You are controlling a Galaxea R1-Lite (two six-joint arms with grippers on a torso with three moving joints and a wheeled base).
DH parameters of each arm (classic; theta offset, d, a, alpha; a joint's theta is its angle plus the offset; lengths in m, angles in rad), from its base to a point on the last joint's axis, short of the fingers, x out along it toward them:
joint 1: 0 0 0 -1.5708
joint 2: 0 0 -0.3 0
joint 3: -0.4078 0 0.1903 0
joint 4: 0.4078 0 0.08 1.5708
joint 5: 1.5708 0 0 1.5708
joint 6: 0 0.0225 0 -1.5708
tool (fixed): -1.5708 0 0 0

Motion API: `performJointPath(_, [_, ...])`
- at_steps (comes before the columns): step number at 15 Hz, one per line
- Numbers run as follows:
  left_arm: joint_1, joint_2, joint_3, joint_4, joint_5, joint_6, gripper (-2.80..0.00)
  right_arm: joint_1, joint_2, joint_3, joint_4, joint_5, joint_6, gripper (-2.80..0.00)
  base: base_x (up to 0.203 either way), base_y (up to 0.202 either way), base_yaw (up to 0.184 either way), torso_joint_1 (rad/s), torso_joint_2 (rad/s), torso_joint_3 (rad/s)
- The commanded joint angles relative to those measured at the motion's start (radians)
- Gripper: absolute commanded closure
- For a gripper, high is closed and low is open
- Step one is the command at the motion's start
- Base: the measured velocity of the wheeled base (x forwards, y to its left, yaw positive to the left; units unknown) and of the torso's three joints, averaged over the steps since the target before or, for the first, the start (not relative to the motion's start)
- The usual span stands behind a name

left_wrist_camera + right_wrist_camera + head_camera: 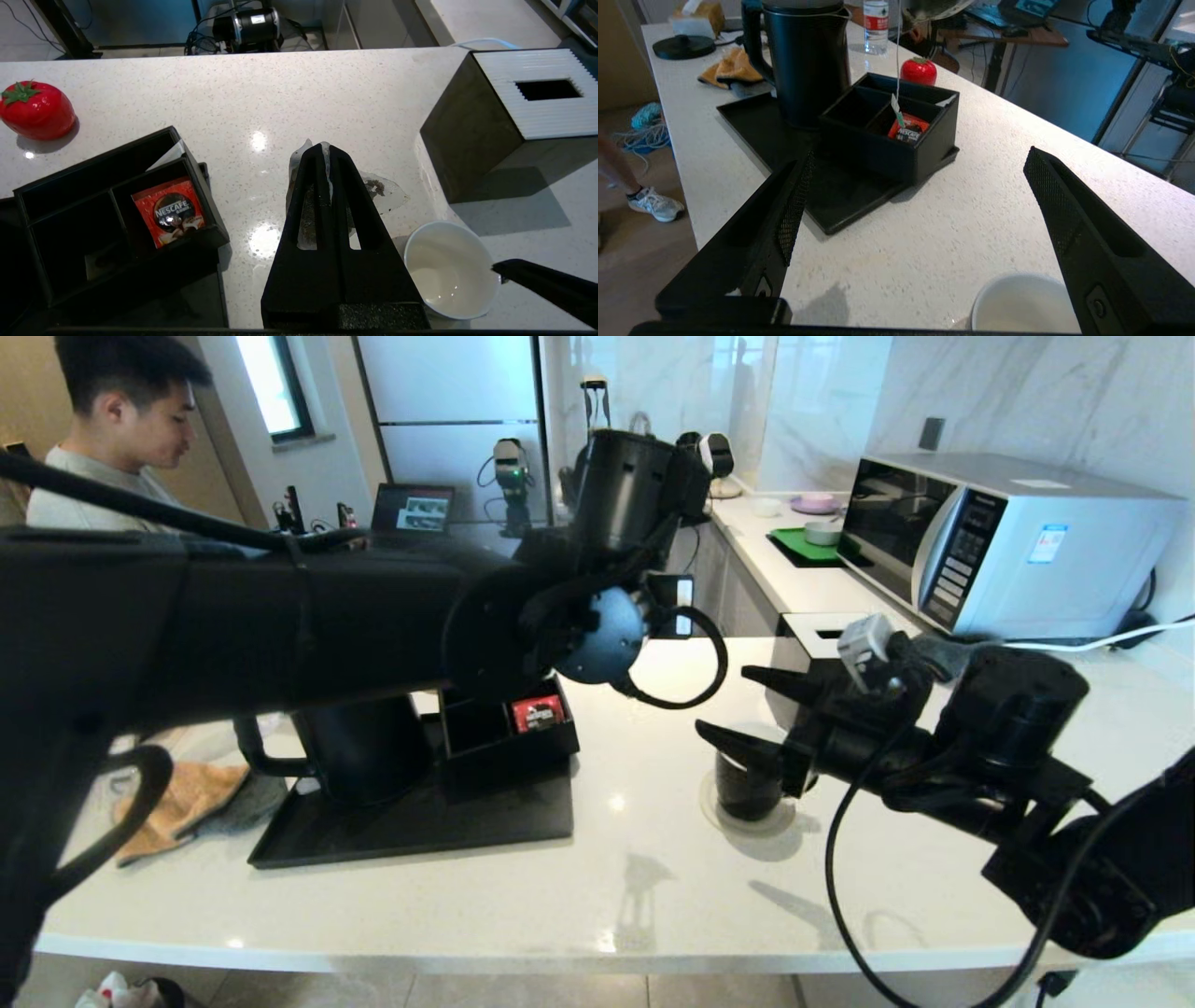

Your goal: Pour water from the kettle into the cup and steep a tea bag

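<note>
Pinching the tea bag (303,205) between clenched fingers, the left claw (325,154) hangs above the counter (261,93). At its four o'clock stands the cup (446,270), with the right claw (915,186) spread wide, empty, beside it. To the left, the kettle (808,60) stands on its tray (752,121).

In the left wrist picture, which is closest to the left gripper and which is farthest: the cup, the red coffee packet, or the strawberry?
From the left gripper, shut on the tea bag:
1. Cup: nearest, just beside the fingers, toward the tissue box.
2. Red coffee packet: farther, on the other side, in the black organizer.
3. Strawberry: farthest, beyond the organizer, alone on the counter.
</note>
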Motion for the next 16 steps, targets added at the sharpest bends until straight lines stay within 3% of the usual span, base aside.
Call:
performJointPath(1, [0.002, 0.007, -0.004, 0.0, 0.003, -0.011, 0.0, 0.01, 0.07, -0.002, -0.065, 0.002, 0.008, -2.8, 0.0, 0.0, 0.0, 0.0, 0.0, 0.0])
performJointPath(6, [0.02, 0.002, -0.011, 0.002, 0.016, -0.081, 0.0, 0.009, 0.104, -0.017, -0.091, 0.0, 0.026, -2.8, 0.0, 0.0, 0.0, 0.0, 0.0, 0.0])
performJointPath(10, [0.017, -0.032, -0.01, 0.003, 0.016, -0.082, 0.0, 0.012, 0.168, -0.042, -0.175, 0.008, 0.075, -2.8, 0.0, 0.0, 0.0, 0.0, 0.0, 0.0])
performJointPath(16, [0.022, -0.094, 0.031, 0.006, -0.009, -0.083, 0.0, 0.073, 0.216, -0.154, -0.18, 0.106, 0.112, -2.8, 0.0, 0.0, 0.0, 0.0, 0.0, 0.0])
